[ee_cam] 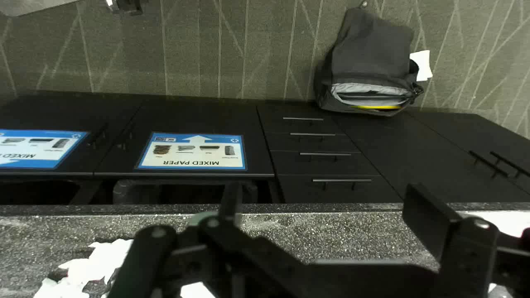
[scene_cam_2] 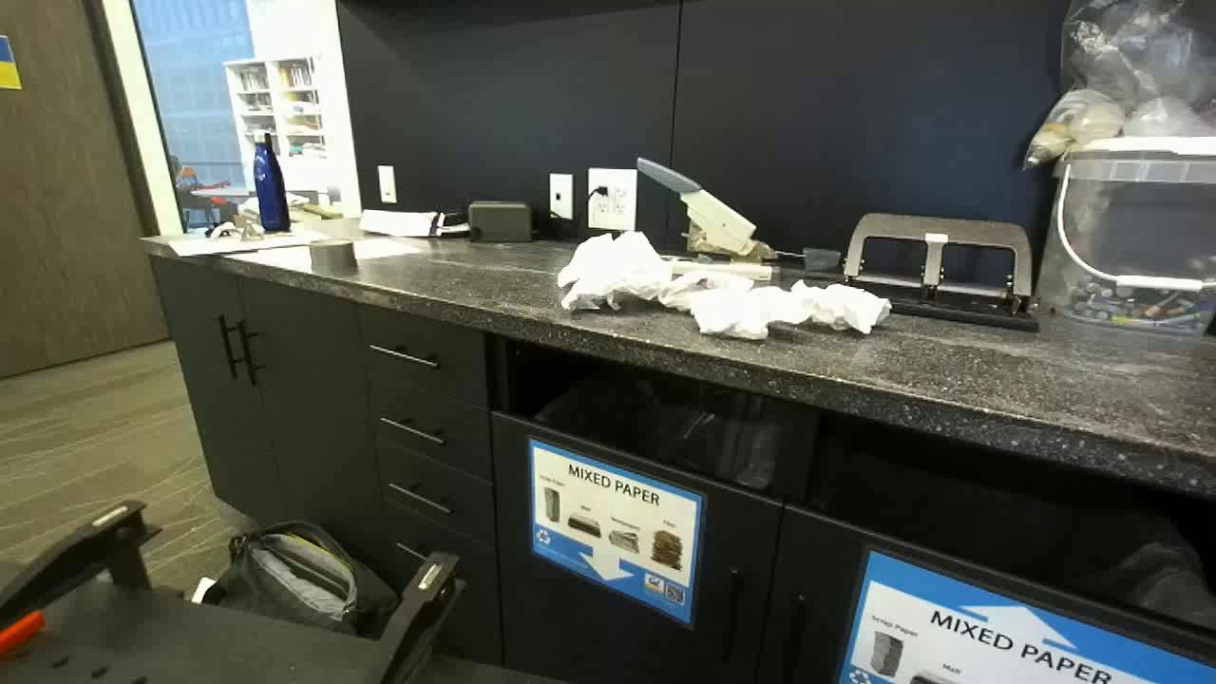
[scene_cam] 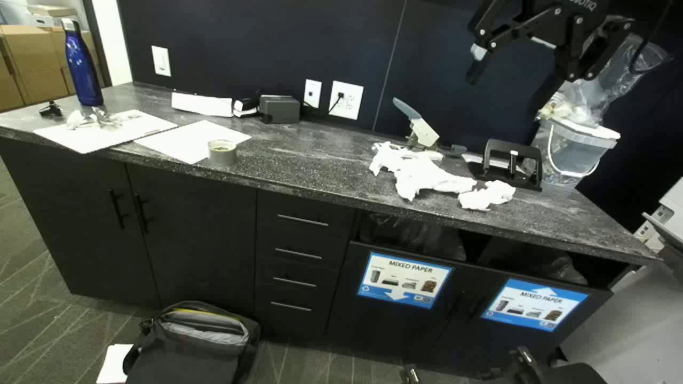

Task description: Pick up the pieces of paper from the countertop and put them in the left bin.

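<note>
Crumpled white pieces of paper (scene_cam: pixel 427 176) lie in a loose row on the dark speckled countertop (scene_cam: pixel 309 160), above the bins; an exterior view shows the same scraps (scene_cam_2: pixel 627 271) from lower down. My gripper (scene_cam: pixel 512 85) hangs high over the right part of the counter, well above the paper and touching nothing. Its jaws stand wide apart with nothing between them, as the wrist view of the gripper (ee_cam: pixel 325 203) confirms. Part of the paper (ee_cam: pixel 95 260) shows at lower left there. The left bin (scene_cam: pixel 392 325) has a dark slot at its top and a MIXED PAPER label (scene_cam_2: pixel 617 527).
Behind the paper stands a stapler (scene_cam_2: pixel 712 214), with a hole punch (scene_cam: pixel 512 162) and a clear bucket (scene_cam: pixel 581 144) to its right. Tape (scene_cam: pixel 222 153), flat sheets (scene_cam: pixel 187 140) and a blue bottle (scene_cam: pixel 82 64) occupy the left end. A bag (scene_cam: pixel 197 346) sits on the floor.
</note>
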`<state>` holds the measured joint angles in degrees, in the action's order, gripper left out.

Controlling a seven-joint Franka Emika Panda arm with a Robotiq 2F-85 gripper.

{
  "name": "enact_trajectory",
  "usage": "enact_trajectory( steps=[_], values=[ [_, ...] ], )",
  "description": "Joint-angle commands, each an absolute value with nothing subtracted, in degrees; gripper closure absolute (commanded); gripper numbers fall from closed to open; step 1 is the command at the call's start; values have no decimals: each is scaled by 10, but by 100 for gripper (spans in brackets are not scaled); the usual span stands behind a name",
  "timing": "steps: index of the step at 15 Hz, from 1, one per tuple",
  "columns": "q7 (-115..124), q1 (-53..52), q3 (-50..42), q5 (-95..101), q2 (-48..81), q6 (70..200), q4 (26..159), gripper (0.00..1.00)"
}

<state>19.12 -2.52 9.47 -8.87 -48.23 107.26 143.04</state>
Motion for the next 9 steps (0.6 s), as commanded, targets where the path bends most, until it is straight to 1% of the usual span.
enact_trajectory(
  steps=[1,6,9],
  values=[
    [189,-21,97,-91,-483,1071,1426,0],
    [189,-21,97,-91,-487,1071,1419,0],
    [143,-27,62,-104,-472,1106,1442,0]
  ],
)
